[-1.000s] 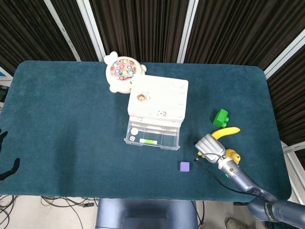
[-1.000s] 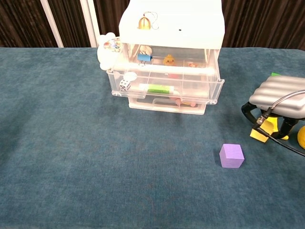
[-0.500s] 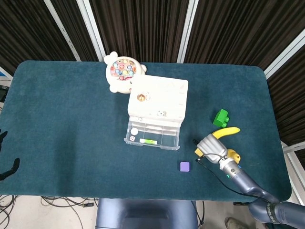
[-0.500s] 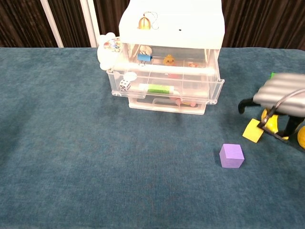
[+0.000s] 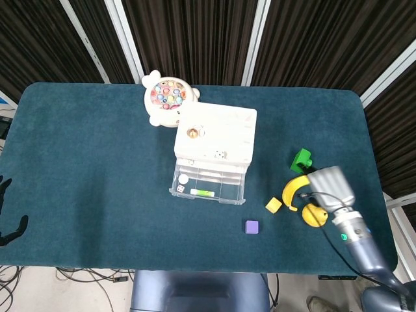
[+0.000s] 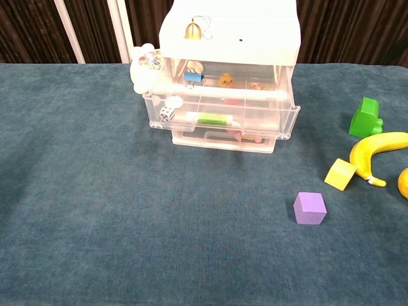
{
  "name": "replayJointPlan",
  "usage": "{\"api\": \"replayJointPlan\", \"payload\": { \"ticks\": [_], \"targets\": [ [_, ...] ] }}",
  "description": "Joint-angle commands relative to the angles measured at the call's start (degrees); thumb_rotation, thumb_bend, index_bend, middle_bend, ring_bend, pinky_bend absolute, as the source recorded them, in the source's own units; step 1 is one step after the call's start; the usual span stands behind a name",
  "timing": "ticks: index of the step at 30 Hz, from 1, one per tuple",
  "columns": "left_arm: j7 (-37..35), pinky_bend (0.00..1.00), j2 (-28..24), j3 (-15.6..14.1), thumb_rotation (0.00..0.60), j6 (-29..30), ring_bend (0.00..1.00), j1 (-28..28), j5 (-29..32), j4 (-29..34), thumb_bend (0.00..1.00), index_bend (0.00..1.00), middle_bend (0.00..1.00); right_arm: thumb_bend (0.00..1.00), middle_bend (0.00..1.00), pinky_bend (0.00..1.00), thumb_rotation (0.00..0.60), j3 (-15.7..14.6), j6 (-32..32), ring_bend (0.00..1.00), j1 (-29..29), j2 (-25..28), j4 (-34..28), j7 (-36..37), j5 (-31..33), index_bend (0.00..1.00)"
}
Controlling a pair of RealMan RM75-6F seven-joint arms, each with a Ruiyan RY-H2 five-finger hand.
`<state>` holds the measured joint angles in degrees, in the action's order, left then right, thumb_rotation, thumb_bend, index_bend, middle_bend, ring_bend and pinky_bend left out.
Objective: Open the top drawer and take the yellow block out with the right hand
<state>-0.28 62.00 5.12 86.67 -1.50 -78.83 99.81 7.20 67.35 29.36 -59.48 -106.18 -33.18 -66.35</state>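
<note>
- Lifted off the yellow block (image 5: pixel 273 205), the right hand (image 5: pixel 327 184) now sits further toward the table's right edge, above the banana (image 5: pixel 294 189); it has left the chest view entirely, where a moment ago it covered the block.
- Its fingers hold nothing; only the hand's back shows from the head view, so whether they are spread or curled I cannot tell.
- Free of the fingers, the yellow block lies on the blue cloth (image 5: pixel 97 162), off to their drawer side, just beside the banana's tip and turned at an angle in the chest view.
- Further from the hand, past the block, stands the purple cube (image 5: pixel 251 227).
- Well apart from the fingers, the top drawer (image 6: pixel 223 115) of the clear cabinet (image 5: pixel 216 140) stands pulled out.
- Behind the hand sits the green block (image 5: pixel 301 160).
- At the head view's left edge the left hand (image 5: pixel 8 221) shows only dark fingertips, state unclear.
</note>
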Motion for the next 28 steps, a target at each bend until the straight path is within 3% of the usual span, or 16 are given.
{"api": "replayJointPlan", "payload": {
  "ticks": [1,9,18,28],
  "targets": [
    [0.0,0.00,0.0,0.0,0.600,0.0,0.00,0.0,0.0,0.0,0.36,0.04,0.00,0.20,0.23,0.36,0.600,1.2,8.4,0.37,-5.6,1.5,-2.0,5.6,-1.1,0.19],
    [0.0,0.00,0.0,0.0,0.600,0.2,0.00,0.1,-0.1,0.0,0.36,0.04,0.00,0.16,0.17,0.27,0.600,-2.3,21.0,0.28,-14.6,-2.4,1.5,14.9,-9.7,0.14],
    [-0.7,0.00,-0.3,-0.2,0.600,0.3,0.00,0.1,-0.9,-0.1,0.36,0.05,0.00,0.15,0.08,0.21,0.600,-9.8,20.8,0.19,-20.2,-4.0,6.1,18.4,-16.3,0.08],
    [-2.9,0.00,-1.4,-1.3,0.600,-0.6,0.00,-0.1,-3.1,0.1,0.36,0.05,0.00,0.13,0.07,0.19,0.600,-9.0,22.6,0.17,-21.6,-7.2,10.3,17.0,-19.6,0.08]
  ]
}}
